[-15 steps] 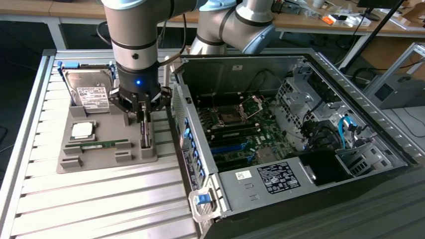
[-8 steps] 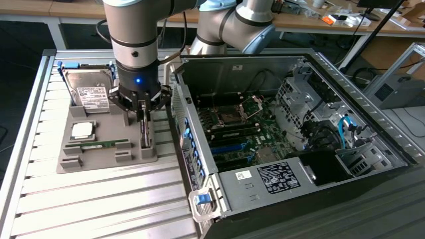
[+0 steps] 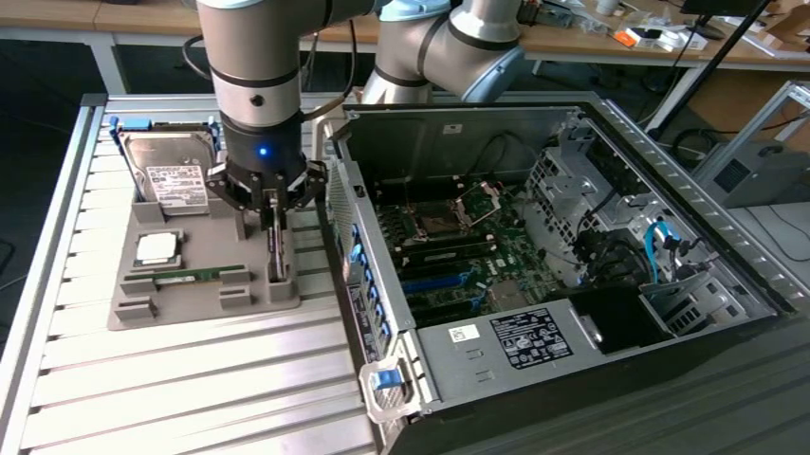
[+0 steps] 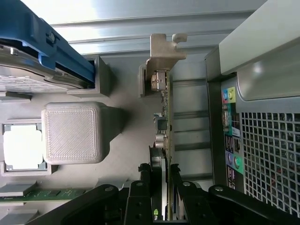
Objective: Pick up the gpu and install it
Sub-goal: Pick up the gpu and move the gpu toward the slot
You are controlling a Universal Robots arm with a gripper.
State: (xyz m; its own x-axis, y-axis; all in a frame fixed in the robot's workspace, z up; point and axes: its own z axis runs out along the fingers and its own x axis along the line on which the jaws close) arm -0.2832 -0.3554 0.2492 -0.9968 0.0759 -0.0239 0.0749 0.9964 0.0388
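The gpu [image 3: 276, 254] stands on edge in a slot of the grey holder tray [image 3: 139, 308], next to the open PC case. In the wrist view it is a thin board [image 4: 165, 117] with its silver end bracket [image 4: 164, 47] at the far end. My gripper [image 3: 271, 210] hangs straight above the card, one finger on each side of it. In the wrist view the black fingers [image 4: 143, 187] press against both faces of the card, so the gripper [image 4: 161, 174] is shut on it. The card still sits in the tray.
The tray also holds a hard drive [image 3: 171, 171], a CPU [image 3: 156, 248] and a green RAM stick [image 3: 196, 276]. The open case [image 3: 379, 313] stands on the exterior view's right, its motherboard [image 3: 443, 237] and blue slot [image 3: 437, 282] exposed. The case's rear panel [image 4: 262, 154] is close beside the card.
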